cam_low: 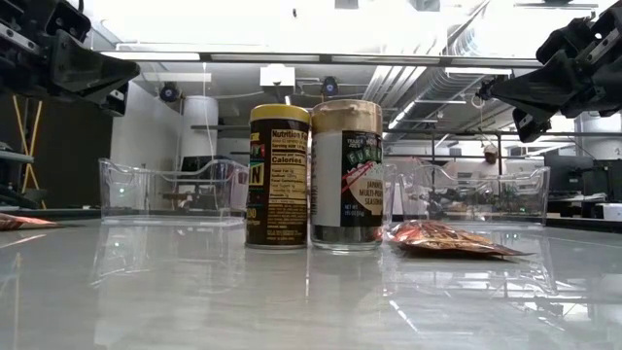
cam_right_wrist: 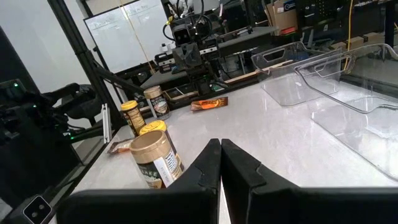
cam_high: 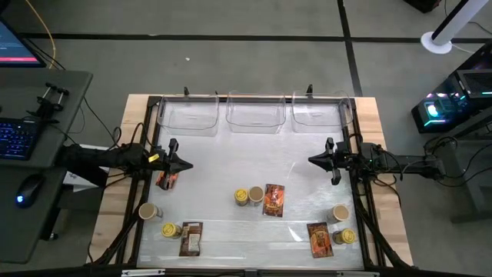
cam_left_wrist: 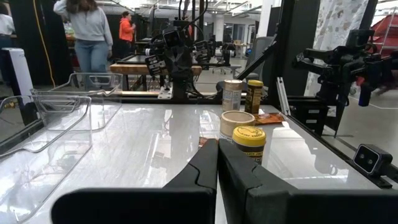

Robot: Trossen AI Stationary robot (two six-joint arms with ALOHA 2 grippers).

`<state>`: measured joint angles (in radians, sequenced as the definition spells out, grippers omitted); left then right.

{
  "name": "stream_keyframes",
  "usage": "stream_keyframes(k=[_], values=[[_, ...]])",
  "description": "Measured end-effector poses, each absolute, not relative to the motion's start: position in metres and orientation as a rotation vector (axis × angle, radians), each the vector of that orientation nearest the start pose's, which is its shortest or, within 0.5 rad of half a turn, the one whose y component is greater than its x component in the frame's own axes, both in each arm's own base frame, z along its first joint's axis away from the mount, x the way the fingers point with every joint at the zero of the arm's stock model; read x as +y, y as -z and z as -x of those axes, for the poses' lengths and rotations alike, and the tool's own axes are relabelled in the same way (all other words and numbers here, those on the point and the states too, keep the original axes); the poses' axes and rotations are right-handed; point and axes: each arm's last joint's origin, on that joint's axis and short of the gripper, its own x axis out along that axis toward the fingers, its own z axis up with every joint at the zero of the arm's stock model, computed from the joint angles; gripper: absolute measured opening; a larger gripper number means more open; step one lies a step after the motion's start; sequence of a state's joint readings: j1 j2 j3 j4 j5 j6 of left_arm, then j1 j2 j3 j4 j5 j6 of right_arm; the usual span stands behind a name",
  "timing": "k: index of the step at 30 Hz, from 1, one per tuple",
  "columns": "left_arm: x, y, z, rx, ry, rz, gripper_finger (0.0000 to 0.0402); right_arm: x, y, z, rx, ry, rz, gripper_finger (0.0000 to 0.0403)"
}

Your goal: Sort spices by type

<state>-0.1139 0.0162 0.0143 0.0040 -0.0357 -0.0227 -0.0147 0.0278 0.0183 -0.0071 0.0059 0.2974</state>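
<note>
Spices stand in three groups along the near half of the table. In the middle are a yellow-lidded jar (cam_high: 241, 196), a tan-lidded jar (cam_high: 255, 197) and a red-orange packet (cam_high: 274, 200), also seen close up in the low view as yellow-lidded jar (cam_low: 278, 175) and tan-lidded jar (cam_low: 347, 175). At the left are a tan-lidded jar (cam_high: 147, 211), a yellow-lidded jar (cam_high: 170, 229) and two packets (cam_high: 191, 238) (cam_high: 165, 181). At the right are a tan-lidded jar (cam_high: 340, 213), a yellow-lidded jar (cam_high: 344, 236) and a packet (cam_high: 319, 239). My left gripper (cam_high: 189, 164) and right gripper (cam_high: 311, 161) hover shut above the table, facing each other.
Three clear plastic bins (cam_high: 251, 115) sit side by side along the far edge of the table, nothing showing in them. The glossy table top (cam_high: 254, 161) between the two grippers is bare. People stand in the room beyond the table, seen in the left wrist view.
</note>
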Motion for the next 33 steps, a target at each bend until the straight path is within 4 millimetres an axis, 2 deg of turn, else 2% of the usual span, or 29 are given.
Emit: stream_keyframes(k=[7, 9, 13, 15, 19, 21, 24, 29, 33], values=[[-0.01, -0.167, -0.097, -0.001, 0.078, 0.023, 0.0001, -0.003, -0.17, -0.098, -0.026, 0.051, -0.269, 0.0002], [-0.01, -0.168, -0.097, -0.001, 0.078, 0.023, 0.0001, -0.004, -0.179, -0.098, -0.13, 0.078, -0.379, 0.0002], [-0.01, -0.167, -0.097, -0.001, 0.078, 0.023, 0.0001, -0.01, -0.2, -0.092, -0.428, 0.196, -0.708, 0.0002], [-0.01, -0.167, -0.097, -0.001, 0.078, 0.023, 0.0001, -0.012, -0.206, -0.089, -0.522, 0.23, -0.762, 0.0002], [-0.01, -0.168, -0.097, -0.002, 0.078, 0.023, 0.0001, -0.01, -0.222, -0.086, -0.616, 0.131, -0.784, 0.0015], [-0.01, -0.167, -0.097, -0.001, 0.078, 0.023, 0.0001, -0.008, -0.236, -0.088, -0.573, 0.067, -0.789, 0.004], [-0.01, -0.168, -0.097, -0.001, 0.077, 0.023, 0.0001, -0.005, -0.27, -0.09, -0.419, 0.002, -0.757, 0.0099], [-0.01, -0.168, -0.097, -0.001, 0.077, 0.023, 0.0001, 0.001, -0.335, -0.093, 0.01, -0.062, -0.635, 0.0215], [-0.01, -0.168, -0.097, -0.001, 0.077, 0.023, 0.0001, 0.008, -0.364, -0.104, 0.424, -0.129, -0.677, 0.0279]])
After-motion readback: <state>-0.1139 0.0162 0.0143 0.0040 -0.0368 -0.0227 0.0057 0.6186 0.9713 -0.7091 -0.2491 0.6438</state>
